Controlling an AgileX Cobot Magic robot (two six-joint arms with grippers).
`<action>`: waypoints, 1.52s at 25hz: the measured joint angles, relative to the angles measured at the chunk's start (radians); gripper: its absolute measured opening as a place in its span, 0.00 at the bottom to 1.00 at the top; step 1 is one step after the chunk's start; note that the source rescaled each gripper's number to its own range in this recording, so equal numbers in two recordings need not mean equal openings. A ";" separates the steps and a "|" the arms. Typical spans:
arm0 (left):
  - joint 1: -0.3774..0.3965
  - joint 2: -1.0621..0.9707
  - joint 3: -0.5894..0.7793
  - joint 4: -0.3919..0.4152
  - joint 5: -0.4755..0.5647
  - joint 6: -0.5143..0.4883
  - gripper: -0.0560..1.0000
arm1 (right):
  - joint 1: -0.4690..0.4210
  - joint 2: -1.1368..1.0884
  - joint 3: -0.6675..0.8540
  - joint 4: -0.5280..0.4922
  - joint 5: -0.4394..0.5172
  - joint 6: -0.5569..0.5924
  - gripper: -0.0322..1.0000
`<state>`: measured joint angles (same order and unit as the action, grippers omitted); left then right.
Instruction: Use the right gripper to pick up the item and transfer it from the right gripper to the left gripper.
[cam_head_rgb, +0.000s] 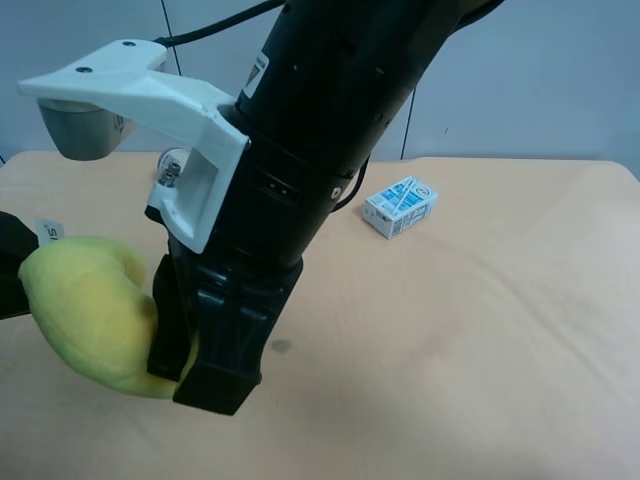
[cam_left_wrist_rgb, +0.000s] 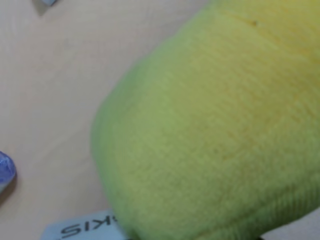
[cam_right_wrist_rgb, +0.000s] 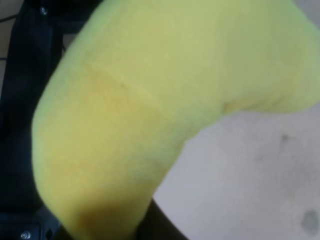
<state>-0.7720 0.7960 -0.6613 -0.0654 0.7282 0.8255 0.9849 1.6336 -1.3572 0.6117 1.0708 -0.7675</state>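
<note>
Firstly, right gripper (cam_head_rgb: 190, 380): black, hanging point-down in the lower middle of the high view. Its two fingers were pressed onto the lower end of the plush banana (cam_head_rgb: 90, 310), which it seemed to hold clear of the table (cam_head_rgb: 480, 350). White bracket (cam_head_rgb: 190, 120) above it, toward the upper left of the frame.

Plush banana: yellow and curved, its long axis arcing from the right gripper's fingers up and leftward to the frame's left edge. It filled most of the right wrist view (cam_right_wrist_rgb: 150, 115) and of the left wrist view (cam_left_wrist_rgb: 215, 130) alike, so both arms stood hard against it. White tag (cam_head_rgb: 48, 232) at its upper left end.

Left gripper (cam_head_rgb: 12, 268): only one black shape at the left edge, beside the banana's far end. It looked to straddle that end. Whether it was spread or pressed shut, I could not tell.

By my reckoning the handover hung on that left end. The banana lay crosswise with one end to each gripper, and the left needed a firm pinch before the right let go.

Surroundings: blue-and-white carton (cam_head_rgb: 400, 207), right of centre, well apart. Small rounded thing (cam_head_rgb: 172, 170) behind the bracket, mostly hidden. Nothing stood between the grippers but the banana.
</note>
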 joint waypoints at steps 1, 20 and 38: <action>0.000 0.000 0.000 0.000 0.000 0.000 0.06 | 0.000 0.000 0.000 0.000 -0.001 0.000 0.03; 0.000 0.000 0.000 -0.011 -0.006 0.000 0.06 | 0.000 -0.046 -0.067 -0.154 0.100 0.192 1.00; 0.000 0.000 0.000 -0.011 -0.008 0.000 0.06 | 0.000 -0.497 0.151 -0.420 0.144 0.577 1.00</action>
<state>-0.7720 0.7960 -0.6613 -0.0763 0.7202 0.8255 0.9849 1.1368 -1.2058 0.1915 1.2149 -0.1903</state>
